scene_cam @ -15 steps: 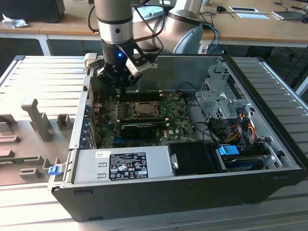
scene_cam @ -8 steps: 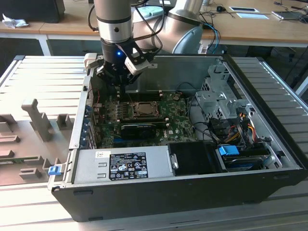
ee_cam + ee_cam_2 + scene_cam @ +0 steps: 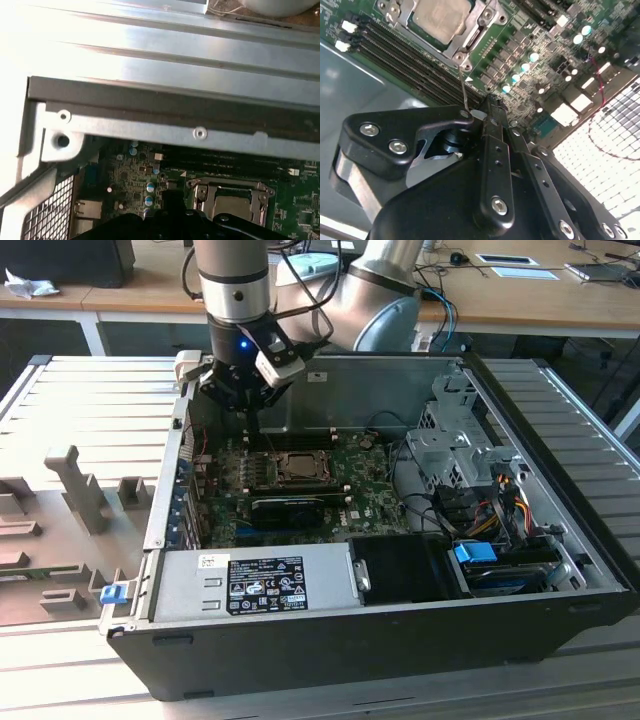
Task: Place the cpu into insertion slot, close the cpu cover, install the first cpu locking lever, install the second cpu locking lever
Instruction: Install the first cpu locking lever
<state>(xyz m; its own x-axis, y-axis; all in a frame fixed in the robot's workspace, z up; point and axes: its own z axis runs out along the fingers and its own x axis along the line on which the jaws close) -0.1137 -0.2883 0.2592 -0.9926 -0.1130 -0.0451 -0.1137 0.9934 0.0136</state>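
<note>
The cpu (image 3: 441, 18) sits under the closed cpu cover (image 3: 461, 48); the thin, springy lever (image 3: 463, 92), at six o'clock, seems pinched by clenched jaws.

Support surface is a ribbed grey metal bench (image 3: 90, 390), its slats running across the exterior view. An open black computer case (image 3: 400, 635) is laid directly on it, taking up the middle and the exterior view's right. On the exterior view's left, beside the case, grey moulded fixture blocks (image 3: 75, 490) are set on the bench, and a small blue clip (image 3: 113, 593) is seen at the case's near corner; whether the clip is touching the bench cannot be told.
</note>
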